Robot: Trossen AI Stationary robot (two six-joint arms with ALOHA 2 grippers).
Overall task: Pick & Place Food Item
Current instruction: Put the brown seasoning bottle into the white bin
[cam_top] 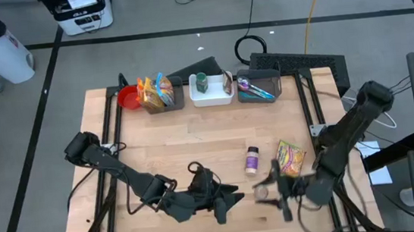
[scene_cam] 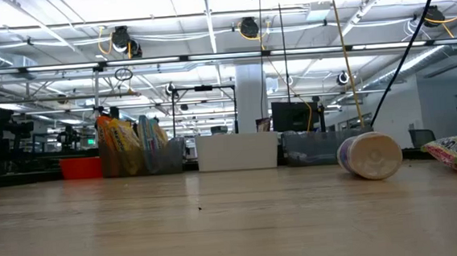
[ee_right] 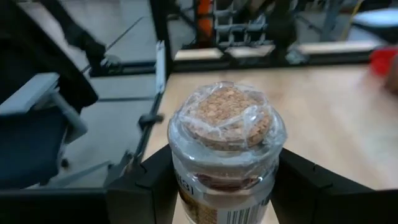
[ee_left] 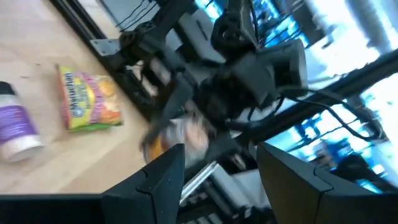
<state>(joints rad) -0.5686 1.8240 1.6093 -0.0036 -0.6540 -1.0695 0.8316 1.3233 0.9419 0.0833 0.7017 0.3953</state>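
Fingers (ee_right: 143, 186) of the right gripper (cam_top: 269, 192) are clamping a cork-topped jar (ee_right: 225, 146) on both sides, lifting or holding it just over the table's (cam_top: 194, 144) near edge, w/ the left gripper (cam_top: 226, 200) hanging released and empty close beside it. Pick step looks to be ending, so next move is probably calling for a carry across the board, past the purple bottle (cam_top: 251, 159) and noodle packet (cam_top: 289, 157) lying nearby. Far side is holding the bins (cam_top: 212, 90), likely the drop spot, tho which bin isn't clear.
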